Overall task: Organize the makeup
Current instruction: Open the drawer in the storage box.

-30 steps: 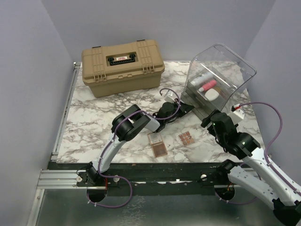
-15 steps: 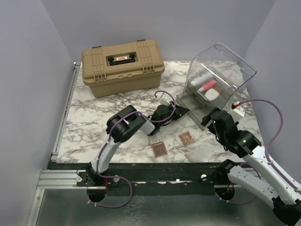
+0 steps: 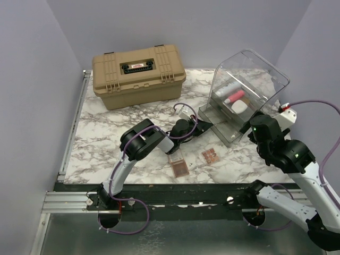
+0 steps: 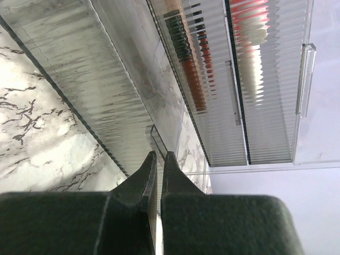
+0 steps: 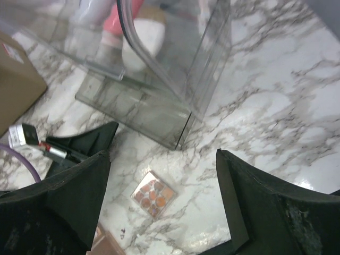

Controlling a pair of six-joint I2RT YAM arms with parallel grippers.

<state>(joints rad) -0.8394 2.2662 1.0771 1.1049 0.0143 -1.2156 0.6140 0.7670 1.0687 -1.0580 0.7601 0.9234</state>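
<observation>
Your table (image 3: 106,138) is a white marble-look top with grey veining, polished enough to throw glare in the right wrist view. The bin (image 3: 268,79) is clear, glossy plastic. Its drawer (image 4: 74,69) is the same clear plastic but ribbed, so whatever lies behind it blurs. The hard case (image 3: 138,79) looks like moulded tan plastic, matt. The left fingers (image 4: 141,183) and right fingers (image 5: 255,202) read as matt black plastic, faintly grainy. The eyeshadow palette (image 5: 153,194) shows powdery brown-pink pans. The rail (image 3: 64,202) at your near edge is bare brushed metal.
</observation>
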